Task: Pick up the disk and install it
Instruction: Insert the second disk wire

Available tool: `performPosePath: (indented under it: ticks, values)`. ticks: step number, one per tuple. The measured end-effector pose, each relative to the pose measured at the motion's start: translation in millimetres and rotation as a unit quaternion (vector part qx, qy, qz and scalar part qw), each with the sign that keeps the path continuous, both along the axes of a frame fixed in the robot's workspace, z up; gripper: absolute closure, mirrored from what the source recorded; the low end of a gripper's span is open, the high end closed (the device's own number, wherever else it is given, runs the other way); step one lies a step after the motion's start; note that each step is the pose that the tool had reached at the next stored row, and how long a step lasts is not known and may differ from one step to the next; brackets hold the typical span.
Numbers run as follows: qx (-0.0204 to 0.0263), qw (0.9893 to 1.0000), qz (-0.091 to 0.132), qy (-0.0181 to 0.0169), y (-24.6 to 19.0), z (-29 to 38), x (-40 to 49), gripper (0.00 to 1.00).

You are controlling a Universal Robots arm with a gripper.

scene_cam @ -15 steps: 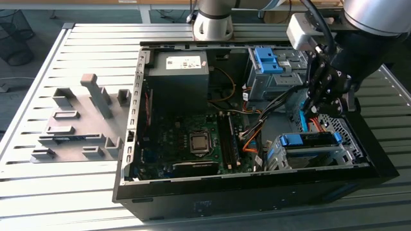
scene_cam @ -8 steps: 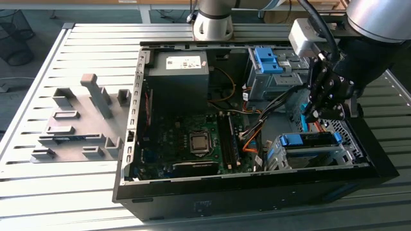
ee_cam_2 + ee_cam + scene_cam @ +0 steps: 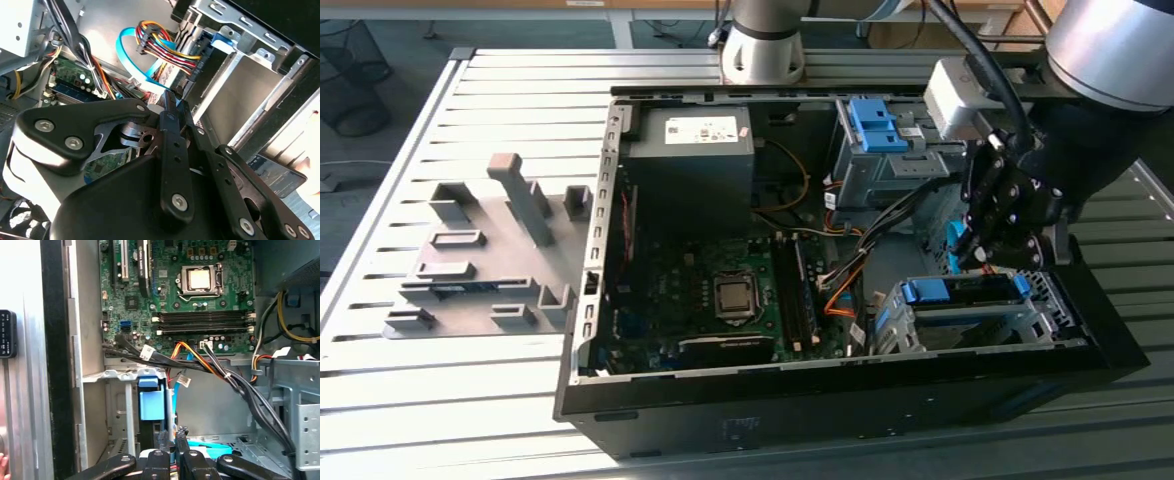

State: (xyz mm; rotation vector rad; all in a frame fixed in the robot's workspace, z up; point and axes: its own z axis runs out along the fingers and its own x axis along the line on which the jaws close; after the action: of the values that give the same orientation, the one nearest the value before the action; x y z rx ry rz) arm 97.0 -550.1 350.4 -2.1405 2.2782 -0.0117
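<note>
The disk [image 3: 963,291] lies in the grey metal drive cage [image 3: 907,325] at the front corner of the open computer case, on the exterior view's right, with its blue frame facing up. In the first wrist view the blue frame of the disk [image 3: 150,402] sits in the cage slot just beyond my fingertips. My gripper [image 3: 983,262] hangs just above the cage, over the disk's far edge. Its black fingers are closed together in both wrist views, with something thin between them [image 3: 172,432] [image 3: 170,97].
The case holds a motherboard [image 3: 720,300], a black box with a white sticker [image 3: 694,150] and a second cage with a blue clip [image 3: 874,125]. Cable bundles [image 3: 225,375] and a blue ribbon cable [image 3: 125,50] run close to the gripper. A grey fixture [image 3: 480,260] sits on the slatted table.
</note>
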Motion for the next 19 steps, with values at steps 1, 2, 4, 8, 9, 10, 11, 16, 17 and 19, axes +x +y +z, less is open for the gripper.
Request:
performPosePath:
  ticks: [1,2,4,8,9,10,11,16,17,19]
  values:
    - [0.0,1.0,0.0,0.0,-0.5,-0.2,0.0,0.82]
    - [0.0,1.0,0.0,0.0,-0.6,-0.2,0.0,0.82]
    - [0.0,1.0,0.0,0.0,-0.6,-0.2,0.0,0.82]
    - [0.0,1.0,0.0,0.0056,-0.8,-0.3,4.5,0.82]
    - [0.0,1.0,0.0,0.0096,-0.9,-0.4,6.6,0.82]
    - [0.0,0.9999,0.0,0.0124,-1.4,-0.8,8.3,0.82]
    - [0.0,0.9999,0.0,0.0147,-2.2,-1.3,9.3,0.82]
    - [0.0001,0.9998,0.0,0.0178,-6.5,-4.0,10.1,0.82]
    - [0.0001,0.9998,0.0,0.0183,-6.7,-4.8,10.1,0.82]
    - [0.0,0.9998,0.0,0.0198,-6.8,-6.6,10.4,0.82]
